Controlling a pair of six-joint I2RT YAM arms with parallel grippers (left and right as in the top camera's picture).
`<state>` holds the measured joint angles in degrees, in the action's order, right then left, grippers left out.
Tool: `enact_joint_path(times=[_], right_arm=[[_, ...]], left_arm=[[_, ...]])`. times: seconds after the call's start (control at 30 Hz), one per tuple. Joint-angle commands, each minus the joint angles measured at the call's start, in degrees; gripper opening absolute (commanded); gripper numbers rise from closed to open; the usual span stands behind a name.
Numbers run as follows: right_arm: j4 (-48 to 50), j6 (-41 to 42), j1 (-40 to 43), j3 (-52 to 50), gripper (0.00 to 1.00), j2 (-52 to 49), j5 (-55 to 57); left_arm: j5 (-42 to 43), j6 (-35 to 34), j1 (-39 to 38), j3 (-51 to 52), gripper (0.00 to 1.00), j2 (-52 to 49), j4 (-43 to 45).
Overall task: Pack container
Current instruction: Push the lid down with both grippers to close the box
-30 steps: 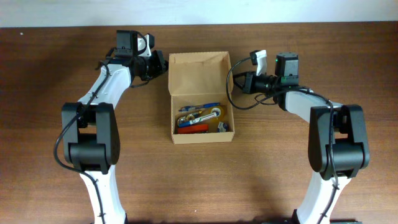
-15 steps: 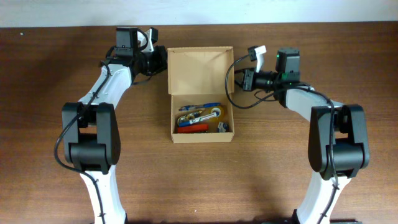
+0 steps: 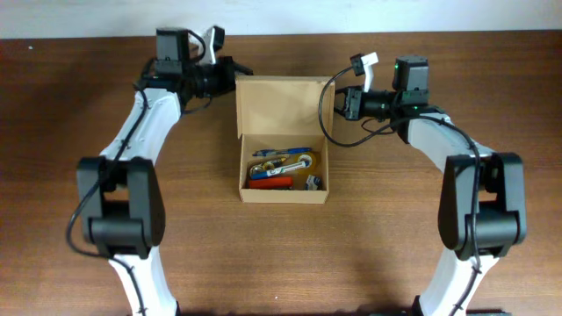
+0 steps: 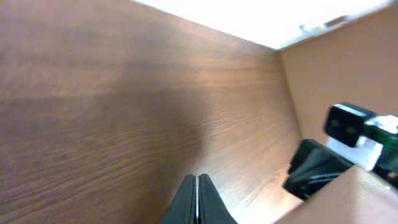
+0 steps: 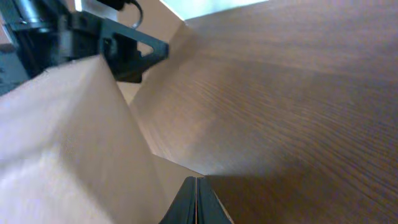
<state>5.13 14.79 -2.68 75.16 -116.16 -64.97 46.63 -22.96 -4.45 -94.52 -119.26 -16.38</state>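
Note:
The container [image 3: 284, 196] is a brown cardboard box at the table's middle with its hinged flap lid [image 3: 281, 105] raised at the far side. Inside lie a red item [image 3: 270, 183], blue pens [image 3: 285, 151] and a tape roll [image 3: 304, 161]. My left gripper [image 3: 242, 68] is shut and empty at the flap's far left corner. Its fingers [image 4: 196, 199] hover over bare wood, with the cardboard [image 4: 354, 68] to the right. My right gripper [image 3: 339, 104] is shut and empty at the flap's right edge. Its fingers [image 5: 196, 200] lie right against the cardboard flap [image 5: 62, 149].
The dark wooden table [image 3: 421, 228] surrounds the box. A white wall strip [image 3: 351, 16] runs along the far edge. The right arm's cable [image 3: 327, 114] loops beside the flap. The left gripper's body [image 5: 93, 43] shows beyond the flap in the right wrist view.
Both grippers have moved toward the far edge and closer to the flap's upper corners. The flap has shifted and stands a little differently. The box body and contents have not moved.

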Motion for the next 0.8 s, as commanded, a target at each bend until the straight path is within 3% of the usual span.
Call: enact_joint_path(times=[0.0,0.3,0.43,0.53,0.77], right_arm=[[0.15,-0.35,-0.20,1.42,0.04,4.66,-3.76],[-3.37,-0.37,-0.31,1.42,0.04,8.94,-13.18],[-12.11,-1.79,-0.33,1.38,0.04,9.09,-14.12],[-21.81,-8.04,-0.37,1.38,0.04,9.09,-13.70],[-41.94,-16.06,-0.37,1.38,0.04,9.84,-4.57]], left_arm=[[2.27,3.93,0.09,-1.27,0.02,5.60,-0.83],[2.19,15.37,-0.46,-1.27,0.02,12.17,-12.35],[1.99,21.18,-0.83,-1.27,0.02,12.90,-20.35],[0.85,24.24,-0.83,-1.27,0.02,12.90,-26.84],[-8.11,32.09,-0.76,-1.27,0.02,12.92,-41.29]])
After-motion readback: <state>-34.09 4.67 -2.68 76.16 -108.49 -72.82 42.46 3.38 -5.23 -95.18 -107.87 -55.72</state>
